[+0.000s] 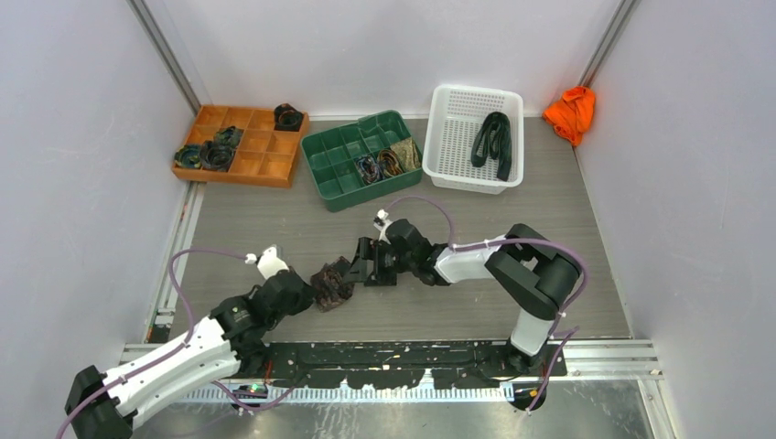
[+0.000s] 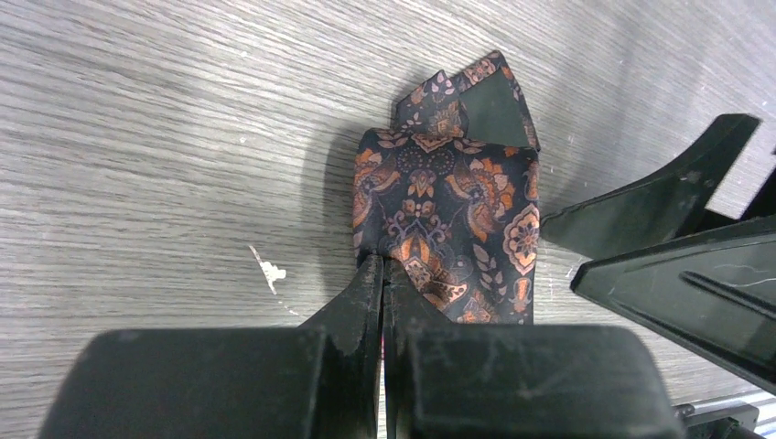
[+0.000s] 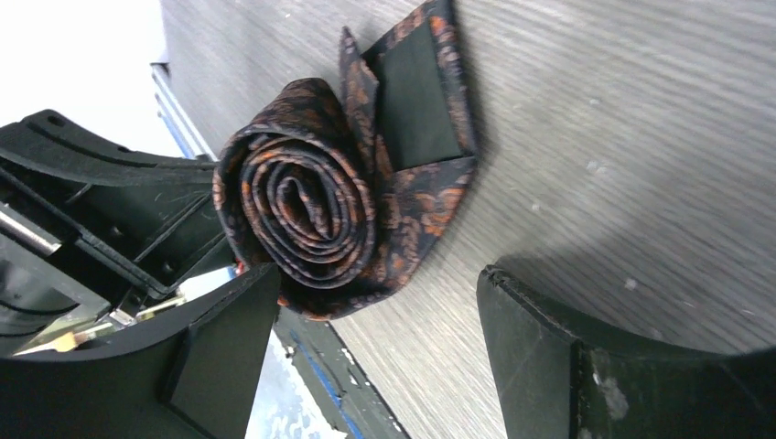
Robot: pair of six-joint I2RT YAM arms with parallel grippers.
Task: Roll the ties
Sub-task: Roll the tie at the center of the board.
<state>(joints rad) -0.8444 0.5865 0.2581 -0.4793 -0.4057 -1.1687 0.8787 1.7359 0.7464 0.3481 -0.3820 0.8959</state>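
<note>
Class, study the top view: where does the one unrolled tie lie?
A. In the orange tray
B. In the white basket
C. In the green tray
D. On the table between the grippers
B: the long dark tie lies loose in the white basket; the left gripper pinches a rolled tie.

Lab test cell — white panels (image 1: pixel 384 46), aluminium framing (image 1: pixel 165 50).

Orange tray (image 1: pixel 261 144), green tray (image 1: pixel 334 179), white basket (image 1: pixel 453 137), orange cloth (image 1: pixel 571 112) along rear

Tie (image 2: pixel 448 210) — black, orange paisley
</note>
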